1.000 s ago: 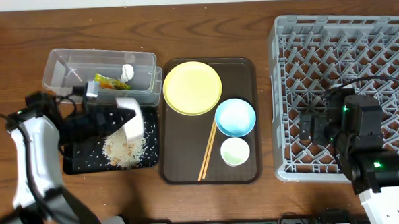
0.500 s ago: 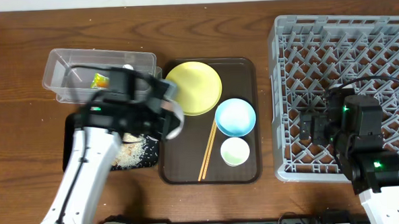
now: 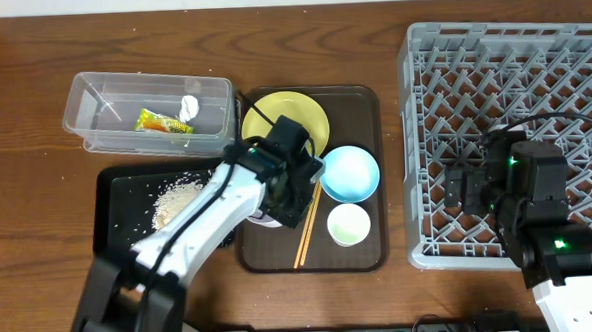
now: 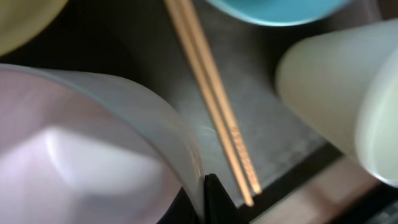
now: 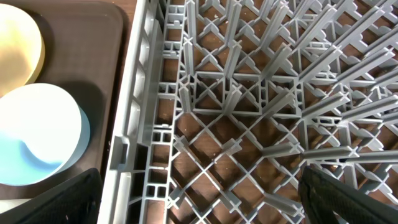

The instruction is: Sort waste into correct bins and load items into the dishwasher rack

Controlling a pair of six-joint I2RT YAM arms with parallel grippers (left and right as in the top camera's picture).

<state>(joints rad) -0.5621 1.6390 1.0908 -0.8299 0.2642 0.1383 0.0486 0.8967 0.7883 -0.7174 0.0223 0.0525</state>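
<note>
My left gripper (image 3: 282, 187) is shut on the rim of the white bowl (image 4: 81, 155) and holds it low over the brown tray's left side, beside the two chopsticks (image 3: 309, 225) (image 4: 211, 106). The yellow plate (image 3: 274, 112), light blue bowl (image 3: 349, 174) and pale cup (image 3: 348, 225) (image 4: 342, 93) sit on that tray. The clear tub (image 3: 104, 119) holds the snack wrapper (image 3: 164, 122) and the paper ball (image 3: 188, 106). Rice scraps (image 3: 177, 199) lie on the black tray (image 3: 124, 229). My right gripper (image 5: 199, 205) is open over the grey rack (image 3: 512, 76) (image 5: 249, 93).
The dark brown serving tray (image 3: 359, 113) lies between the black tray and the rack. The rack's left wall (image 5: 134, 124) stands close to the tray's edge. My left arm crosses over the black tray's right side.
My left arm has swung right from the black tray to the brown tray, carrying the white bowl. The rice stays on the black tray. The right arm has not moved.
</note>
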